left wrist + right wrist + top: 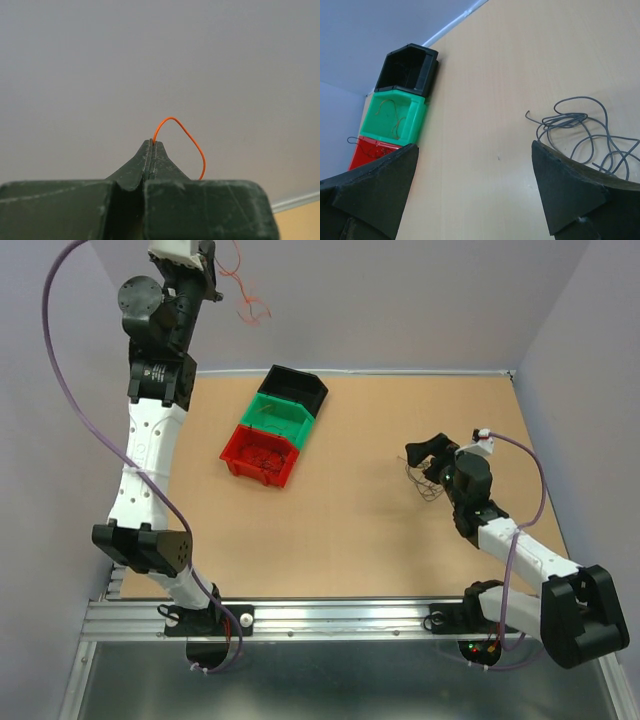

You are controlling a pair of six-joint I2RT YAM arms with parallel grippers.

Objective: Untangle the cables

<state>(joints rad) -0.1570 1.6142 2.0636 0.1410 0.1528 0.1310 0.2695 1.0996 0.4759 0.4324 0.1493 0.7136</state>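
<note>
My left gripper is raised high at the back left, shut on a thin reddish-orange cable that dangles beside it. In the left wrist view the jaws are pressed together on the orange cable, which loops up and to the right. My right gripper is open and empty, low over the table at the right. A dark grey cable clump lies on the table beside it; in the right wrist view the grey clump lies past the right finger. A brown strand lies in the green bin.
Three small bins stand in a diagonal row at the back left of the table: black bin, green bin, red bin with thin strands inside. The grey back wall rises behind the table. Thick purple arm cables run along both arms.
</note>
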